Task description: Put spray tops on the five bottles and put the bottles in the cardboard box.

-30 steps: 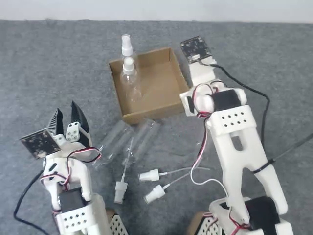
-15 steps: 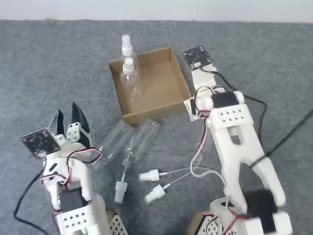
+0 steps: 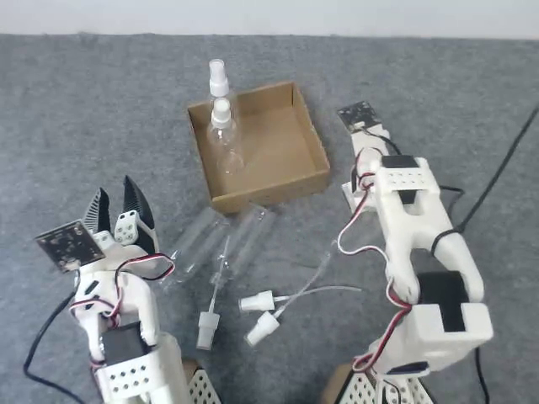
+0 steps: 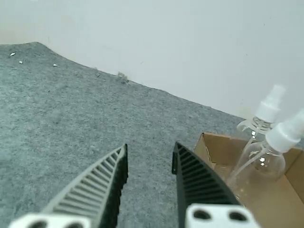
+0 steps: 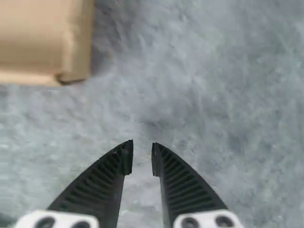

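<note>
Left pincer (image 3: 118,204): part open, empty, at lower left of the high view. Right pincer (image 5: 141,144): parted only narrowly, empty, over bare desk (image 3: 472,101) right of the box (image 3: 269,192).

At upper centre: the box, with 1 capped bottle (image 3: 226,145) upright inside, near the left wall. At the far left corner: a 2nd capped bottle (image 3: 218,78), upright; inside or just behind, not determinable.

At centre, just below the box: 2 bare bottles (image 3: 251,229), lying side by side. Below those: 3 tops (image 3: 257,300) with thin dip tubes.

Handling, by judgement:
- Treat bare bottles as light, clear, smooth plastic, prone to rolling and slipping.
- Grip across the body at mid-length, not at the neck.
- Apply moderate force only, given likely thin walls.
- Grip tops by the white head; avoid the flexible tube.
</note>
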Robot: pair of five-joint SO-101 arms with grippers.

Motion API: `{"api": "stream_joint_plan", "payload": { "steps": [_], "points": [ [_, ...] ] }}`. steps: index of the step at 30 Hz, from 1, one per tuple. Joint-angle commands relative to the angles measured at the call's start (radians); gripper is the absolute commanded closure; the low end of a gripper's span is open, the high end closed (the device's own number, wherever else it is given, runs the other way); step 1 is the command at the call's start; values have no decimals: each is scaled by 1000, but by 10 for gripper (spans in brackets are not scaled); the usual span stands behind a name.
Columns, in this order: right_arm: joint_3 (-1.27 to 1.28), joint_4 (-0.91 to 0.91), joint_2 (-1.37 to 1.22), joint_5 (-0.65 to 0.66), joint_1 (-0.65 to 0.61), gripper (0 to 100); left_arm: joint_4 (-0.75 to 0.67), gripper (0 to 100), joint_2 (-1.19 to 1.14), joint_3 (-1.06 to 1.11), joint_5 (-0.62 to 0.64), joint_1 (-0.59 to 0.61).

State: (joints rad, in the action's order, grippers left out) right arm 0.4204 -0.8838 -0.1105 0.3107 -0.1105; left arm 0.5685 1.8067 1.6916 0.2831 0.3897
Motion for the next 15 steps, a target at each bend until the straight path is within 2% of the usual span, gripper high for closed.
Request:
{"api": "stream_joint_plan", "payload": {
  "steps": [1,10,15],
  "points": [
    [-8,15,18,54,67,971,5,852,12,-7,-9,-2],
    [-9,-163,22,169,134,971,5,852,12,-7,-9,-2],
    [-9,-240,24,189,163,971,5,852,12,-7,-9,-2]
  ]
}}
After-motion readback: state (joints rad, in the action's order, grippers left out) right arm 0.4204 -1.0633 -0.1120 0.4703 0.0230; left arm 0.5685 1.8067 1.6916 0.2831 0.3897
